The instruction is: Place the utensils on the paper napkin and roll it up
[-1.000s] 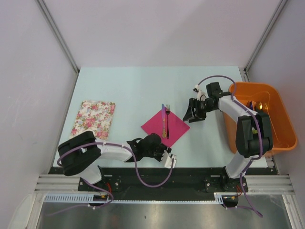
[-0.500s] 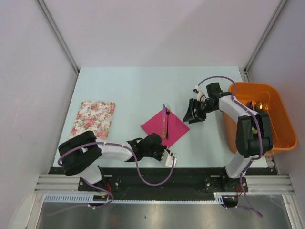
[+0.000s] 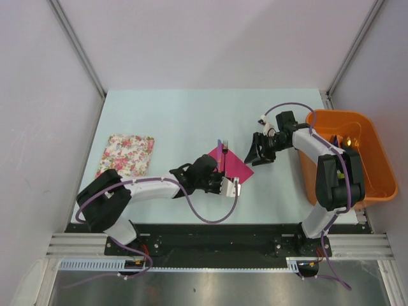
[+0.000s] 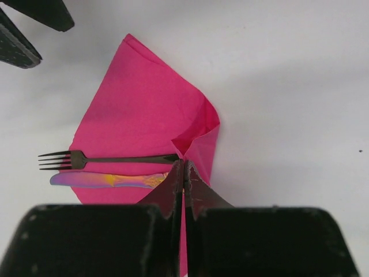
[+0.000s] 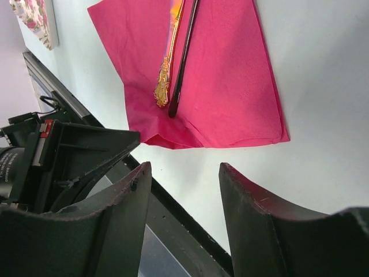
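Note:
The magenta paper napkin [image 3: 234, 163] lies mid-table. It also shows in the left wrist view [image 4: 144, 109] and the right wrist view [image 5: 230, 75]. A dark fork [image 4: 109, 158] and a purple iridescent knife [image 4: 106, 180] lie side by side on it; in the top view they are thin sticks [image 3: 220, 154]. My left gripper [image 4: 184, 164] is shut on the napkin's near corner, which is lifted and folded over towards the utensil handles. In the top view the left gripper [image 3: 228, 181] sits at the napkin's near edge. My right gripper [image 3: 258, 153] is open and empty just right of the napkin, its jaws wide apart [image 5: 181, 167].
A floral cloth mat [image 3: 125, 158] lies at the left. An orange tub [image 3: 357, 127] with clutter stands at the right edge behind the right arm. The table's black front rail [image 5: 190, 225] runs diagonally below and left of the napkin in the right wrist view.
My left gripper has moved from the table's near edge up to the napkin, closed on its near corner and lifted it so it folds over. The right arm has not moved.

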